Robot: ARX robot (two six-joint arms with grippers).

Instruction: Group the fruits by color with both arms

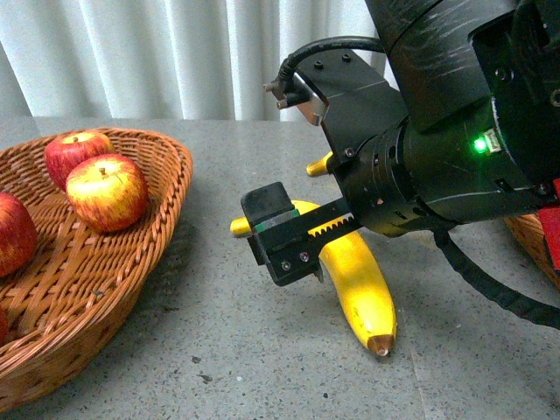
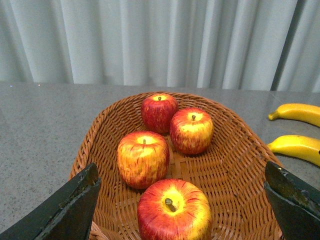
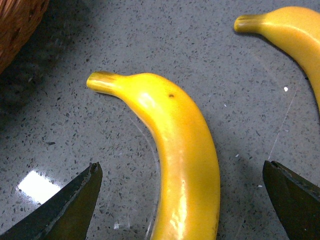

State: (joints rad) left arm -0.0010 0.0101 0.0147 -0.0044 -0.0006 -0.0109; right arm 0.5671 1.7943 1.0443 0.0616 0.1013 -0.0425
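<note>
Right gripper (image 3: 180, 172) should be lowered straight and closed across the thick middle of the near banana (image 1: 360, 293), not the stem end (skin looks slick). Jaws are spread wide, nothing held. The near banana lies flat on the table (image 1: 219, 350), centred between the fingers. The second banana (image 3: 295, 35) is kept well clear.

4 upright red-yellow apples (image 2: 143, 159) in basket (image 2: 235, 150); 2 yellow bananas (image 3: 185, 165) on table (image 2: 40, 130)
</note>
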